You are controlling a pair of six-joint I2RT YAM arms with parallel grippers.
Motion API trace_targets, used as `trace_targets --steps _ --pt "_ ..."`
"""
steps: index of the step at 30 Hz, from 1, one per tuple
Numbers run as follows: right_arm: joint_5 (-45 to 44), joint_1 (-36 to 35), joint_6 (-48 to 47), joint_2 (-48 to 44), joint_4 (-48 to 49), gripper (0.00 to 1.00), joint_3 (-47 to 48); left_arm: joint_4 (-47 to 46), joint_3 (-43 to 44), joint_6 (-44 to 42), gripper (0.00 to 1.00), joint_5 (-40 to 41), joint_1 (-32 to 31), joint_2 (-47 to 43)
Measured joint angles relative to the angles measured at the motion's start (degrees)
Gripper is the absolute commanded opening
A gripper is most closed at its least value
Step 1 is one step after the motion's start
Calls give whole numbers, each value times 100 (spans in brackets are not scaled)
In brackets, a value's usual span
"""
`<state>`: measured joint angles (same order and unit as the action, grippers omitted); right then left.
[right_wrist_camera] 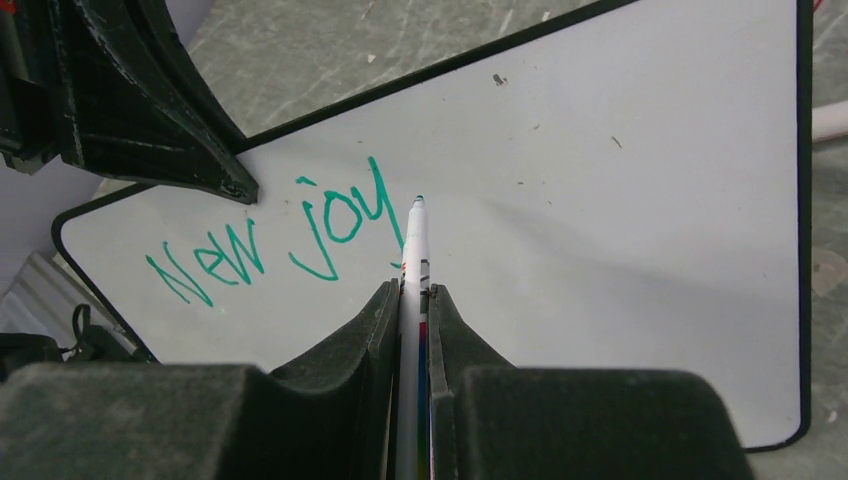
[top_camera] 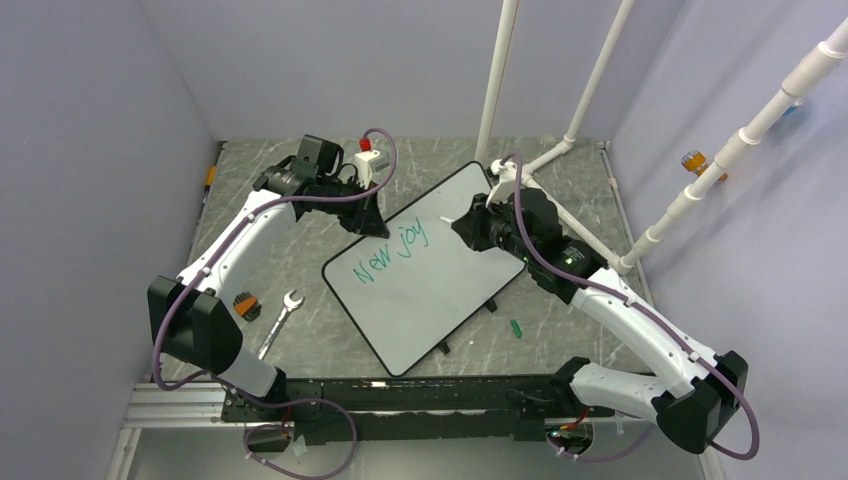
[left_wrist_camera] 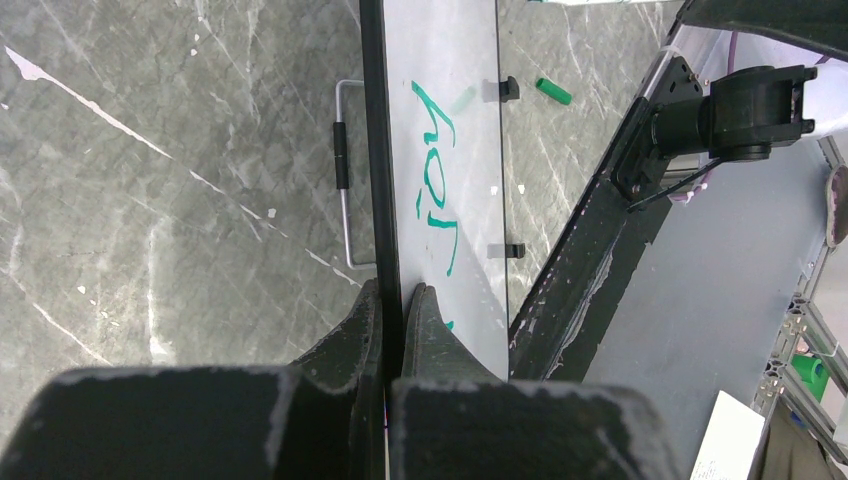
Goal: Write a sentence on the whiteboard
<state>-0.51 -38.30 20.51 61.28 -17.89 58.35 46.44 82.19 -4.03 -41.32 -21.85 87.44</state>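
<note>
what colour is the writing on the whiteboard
Green, leaning teal. The lettering shows best in the right wrist view.

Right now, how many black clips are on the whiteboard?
2, both on the whiteboard edge facing the right arm's base: one clip nearer the right corner, the other nearer the bottom corner. Parts of the far edges are covered, so more could hide there.

I see the whiteboard [top_camera: 440, 290] as smooth, glossy white with a thin black rim; the table [top_camera: 540, 350] looks like matt grey marbled stone, the wrench [top_camera: 278, 322] bare shiny metal, the marker [right_wrist_camera: 413, 250] white plastic.
</note>
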Motion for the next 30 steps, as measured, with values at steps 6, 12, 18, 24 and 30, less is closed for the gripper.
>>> trace_targets --steps 6,12,18,24,30 --pt "260 94 2 160 140 0 0 -13 0 0 0 0 -9 0" --pt "420 146 9 295 260 0 0 -17 0 0 0 0 -11 0" --pt "553 188 24 424 372 0 0 -26 0 0 0 2 -15 0" --pt "588 208 28 551 444 0 4 -28 0 0 0 2 -15 0" --pt "632 256 28 693 518 0 55 -28 0 0 0 2 -17 0"
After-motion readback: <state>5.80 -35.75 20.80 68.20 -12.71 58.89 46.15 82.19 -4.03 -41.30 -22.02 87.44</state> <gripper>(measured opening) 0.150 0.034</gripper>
